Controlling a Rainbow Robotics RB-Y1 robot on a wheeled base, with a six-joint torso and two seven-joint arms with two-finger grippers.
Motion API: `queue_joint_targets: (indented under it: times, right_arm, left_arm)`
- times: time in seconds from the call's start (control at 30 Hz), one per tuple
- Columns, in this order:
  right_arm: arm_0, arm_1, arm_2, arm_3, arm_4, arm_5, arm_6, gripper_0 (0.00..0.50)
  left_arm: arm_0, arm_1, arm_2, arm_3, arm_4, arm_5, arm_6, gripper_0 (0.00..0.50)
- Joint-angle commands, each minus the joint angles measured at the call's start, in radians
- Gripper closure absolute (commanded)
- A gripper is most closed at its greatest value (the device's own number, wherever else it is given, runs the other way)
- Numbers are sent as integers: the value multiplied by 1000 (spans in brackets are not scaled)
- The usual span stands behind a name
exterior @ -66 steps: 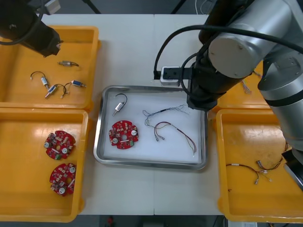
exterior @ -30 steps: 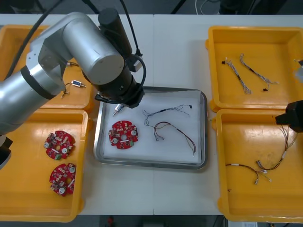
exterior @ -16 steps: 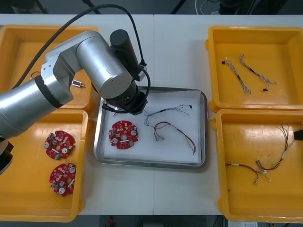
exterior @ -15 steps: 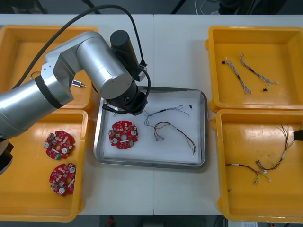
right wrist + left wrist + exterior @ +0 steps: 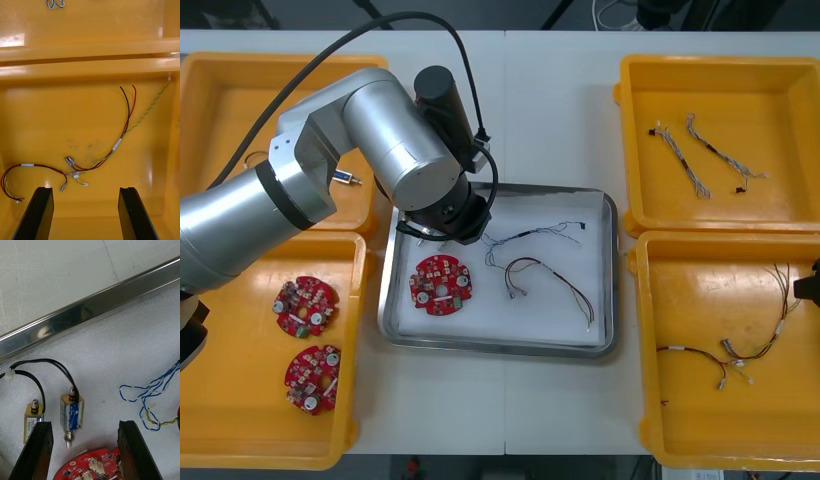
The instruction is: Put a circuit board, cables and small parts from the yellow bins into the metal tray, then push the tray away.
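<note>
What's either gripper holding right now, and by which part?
Nothing. The left gripper stands open over the metal tray; the right gripper is open above a yellow bin.

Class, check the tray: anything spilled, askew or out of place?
Nothing stands out. The board, cables and small parts lie inside the tray; the left tool hangs open over the parts, the right tool open over a bin.

Bright, even overhead light on the pale tabletop (image 5: 560, 110), shadows faint and soft, a white glare streak along the rim of the metal tray (image 5: 93, 310), shiny hot spots on the yellow bin (image 5: 56, 112) walls
</note>
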Motion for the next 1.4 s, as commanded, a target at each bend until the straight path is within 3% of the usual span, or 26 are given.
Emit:
queue_joint_targets:
  times: [0.03, 0.23, 0.67, 1.03, 1.13, 1.4]
  right_arm:
    - [14, 4, 21, -28, 8, 3, -13, 0]
    - [13, -2, 47, -28, 17, 3, -13, 0]
    - [-41, -108, 204, -120, 8, 3, -17, 0]
    - [-193, -218, 429, -139, -33, 3, -9, 0]
    - [-234, -223, 477, -139, -53, 3, -7, 0]
    - [-435, -221, 725, -139, -73, 3, 19, 0]
  left_arm:
    - [-53, -21, -8, -16, -7, -10, 68, 0]
    - [-51, -17, 40, -50, -3, 36, 68, 0]
    - [-25, 74, 290, -237, 91, 315, 31, 0]
    - [142, 247, 553, -418, 198, 465, -148, 0]
    - [178, 275, 612, -437, 223, 465, -179, 0]
    - [371, 333, 863, -483, 281, 465, -300, 0]
